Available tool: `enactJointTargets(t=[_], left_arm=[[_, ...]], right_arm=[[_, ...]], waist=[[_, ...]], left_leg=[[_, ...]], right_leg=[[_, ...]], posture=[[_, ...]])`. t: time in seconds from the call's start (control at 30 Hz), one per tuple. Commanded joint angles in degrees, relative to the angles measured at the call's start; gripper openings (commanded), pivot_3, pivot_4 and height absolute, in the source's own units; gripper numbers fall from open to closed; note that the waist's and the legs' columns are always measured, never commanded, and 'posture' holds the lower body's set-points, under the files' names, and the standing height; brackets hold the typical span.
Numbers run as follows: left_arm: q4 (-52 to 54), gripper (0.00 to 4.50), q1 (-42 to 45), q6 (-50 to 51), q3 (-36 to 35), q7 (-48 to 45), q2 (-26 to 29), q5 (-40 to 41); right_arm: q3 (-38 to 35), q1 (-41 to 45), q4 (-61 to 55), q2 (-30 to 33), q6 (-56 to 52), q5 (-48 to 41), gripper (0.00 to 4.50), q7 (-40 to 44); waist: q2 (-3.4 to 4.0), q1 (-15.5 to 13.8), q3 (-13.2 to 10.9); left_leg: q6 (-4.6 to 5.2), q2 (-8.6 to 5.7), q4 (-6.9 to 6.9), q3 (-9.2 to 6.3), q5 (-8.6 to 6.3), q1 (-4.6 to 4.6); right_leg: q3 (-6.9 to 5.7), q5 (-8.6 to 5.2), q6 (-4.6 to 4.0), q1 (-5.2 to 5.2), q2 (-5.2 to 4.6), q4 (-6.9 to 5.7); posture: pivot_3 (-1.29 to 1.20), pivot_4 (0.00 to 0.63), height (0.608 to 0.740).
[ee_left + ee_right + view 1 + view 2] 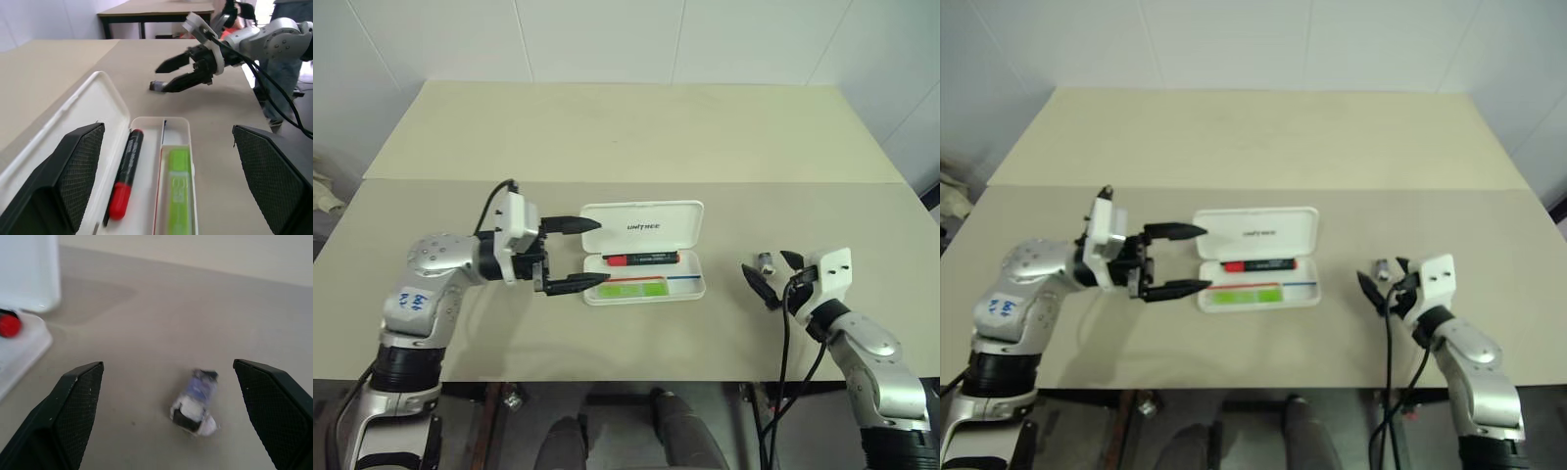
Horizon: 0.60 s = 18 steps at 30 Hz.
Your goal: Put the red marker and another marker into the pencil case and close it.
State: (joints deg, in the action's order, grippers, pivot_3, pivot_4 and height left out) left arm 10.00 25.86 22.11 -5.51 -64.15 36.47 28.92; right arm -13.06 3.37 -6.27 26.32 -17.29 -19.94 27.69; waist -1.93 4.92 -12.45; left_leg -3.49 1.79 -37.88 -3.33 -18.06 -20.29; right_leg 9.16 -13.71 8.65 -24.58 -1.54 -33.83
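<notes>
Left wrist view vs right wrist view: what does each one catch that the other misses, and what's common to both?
Left wrist view alone: the green highlighter lying in the pencil case beside the red marker, the raised lid, the right gripper open, and a person's legs by a second table.

Right wrist view alone: a close look at the small wrapped object, just ahead of the open fingers.

Both: the case, the marker's red end, that small object and the tan table.
</notes>
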Motion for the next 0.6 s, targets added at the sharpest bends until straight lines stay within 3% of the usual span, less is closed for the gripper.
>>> enactJointTargets(t=[0.03,0.23,0.3,0.6], left_arm=[[2.8,4.46,-0.7,0.9,-3.4,1.0,2.1,2.5],[4.4,4.46,-1.9,1.6,-6.1,2.1,4.2,3.7],[4.9,4.5,-2.2,1.6,-6.5,2.5,4.5,3.9],[6.1,4.5,-3.3,1.5,-7.5,3.4,6.0,4.6]], right_arm=[[0.8,1.5,1.2,-0.7,2.2,1.9,4.5,-1.0],[2.1,4.6,7.4,-2.0,4.3,4.8,4.5,-2.4],[2.3,5.8,9.2,-2.8,4.7,5.4,4.12,-2.8],[3.1,8.0,11.5,-4.2,5.2,5.3,0.95,-2.2]], waist=[[0.0,0.0,0.0],[-0.02,0.3,0.0],[-0.03,0.4,0.0],[-0.19,1.6,0.1]], left_leg=[[0.0,0.0,0.0,0.0,0.0,0.0],[0.0,0.0,0.0,0.01,0.0,0.01],[0.0,0.0,-0.02,0.01,0.0,0.01],[0.02,0.0,-0.09,0.03,0.03,0.06]], right_leg=[[0.0,0.0,0.0,0.0,0.0,0.0],[0.0,0.0,0.0,0.01,0.0,0.02],[0.01,0.01,-0.01,0.03,0.0,0.03],[0.06,0.08,-0.15,0.14,0.0,0.09]], posture=[[0.0,0.15,0.74],[0.0,0.15,0.74],[0.0,0.15,0.74],[0.0,0.15,0.74]])
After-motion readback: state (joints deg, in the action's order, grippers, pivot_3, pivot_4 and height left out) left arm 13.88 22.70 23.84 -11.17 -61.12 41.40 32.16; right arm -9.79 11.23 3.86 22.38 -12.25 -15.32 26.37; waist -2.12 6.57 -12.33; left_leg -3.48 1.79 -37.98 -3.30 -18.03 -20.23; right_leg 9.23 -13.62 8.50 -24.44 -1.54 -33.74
